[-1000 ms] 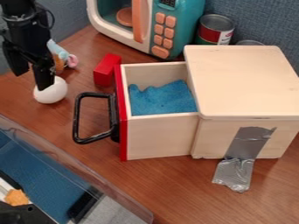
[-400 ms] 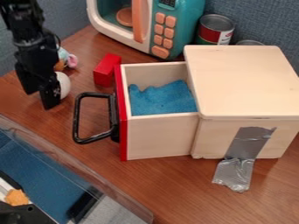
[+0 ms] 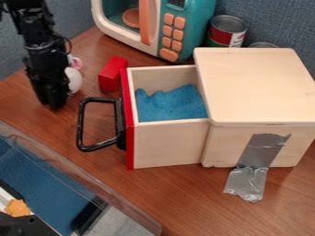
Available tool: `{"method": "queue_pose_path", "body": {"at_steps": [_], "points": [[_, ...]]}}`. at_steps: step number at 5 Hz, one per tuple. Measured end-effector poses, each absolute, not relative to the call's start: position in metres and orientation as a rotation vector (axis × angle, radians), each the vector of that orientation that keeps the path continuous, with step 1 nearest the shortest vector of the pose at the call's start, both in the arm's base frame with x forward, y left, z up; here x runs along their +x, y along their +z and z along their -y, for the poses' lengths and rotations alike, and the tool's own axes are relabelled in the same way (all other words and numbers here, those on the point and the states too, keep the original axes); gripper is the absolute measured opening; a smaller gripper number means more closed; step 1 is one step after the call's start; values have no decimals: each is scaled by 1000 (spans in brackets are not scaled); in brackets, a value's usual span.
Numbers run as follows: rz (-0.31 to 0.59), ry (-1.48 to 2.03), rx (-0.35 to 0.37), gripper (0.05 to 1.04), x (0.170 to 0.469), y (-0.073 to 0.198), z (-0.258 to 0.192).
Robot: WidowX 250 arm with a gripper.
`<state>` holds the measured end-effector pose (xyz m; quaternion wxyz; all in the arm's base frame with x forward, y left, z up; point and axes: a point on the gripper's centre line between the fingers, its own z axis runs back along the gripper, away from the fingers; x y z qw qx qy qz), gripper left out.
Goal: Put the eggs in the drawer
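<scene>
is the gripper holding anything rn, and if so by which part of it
It can't be told: the white egg is partly hidden behind the gripper, so any hold on it is out of sight.

I see a reddish-brown wood table (image 3: pixel 178 203) with fine grain running across it. At its back I have a blue-gray wall (image 3: pixel 286 25), and another wall (image 3: pixel 73 17) at upper left, also blue-gray. The light looks soft to me, with faint shadows on the wood.

white egg (image 3: pixel 73 80), red block (image 3: pixel 112 73), teal-and-white microwave (image 3: pixel 206 18), blue cloth (image 3: pixel 171 104)
</scene>
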<state>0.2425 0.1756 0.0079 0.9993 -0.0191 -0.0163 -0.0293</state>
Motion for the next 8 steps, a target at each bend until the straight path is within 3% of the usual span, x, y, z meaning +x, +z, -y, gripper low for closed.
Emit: {"method": "queue_pose_path", "body": {"at_steps": [1, 2, 3, 4, 7, 8], "points": [[38, -37, -49, 220, 250, 13, -173], [22, -23, -62, 469, 251, 18, -172], [17, -16, -39, 783, 260, 26, -174], [21, 9, -26, 1001, 267, 30, -173], [3, 99, -62, 999, 292, 21, -164], [-16, 125, -66, 948, 300, 12, -161]]}}
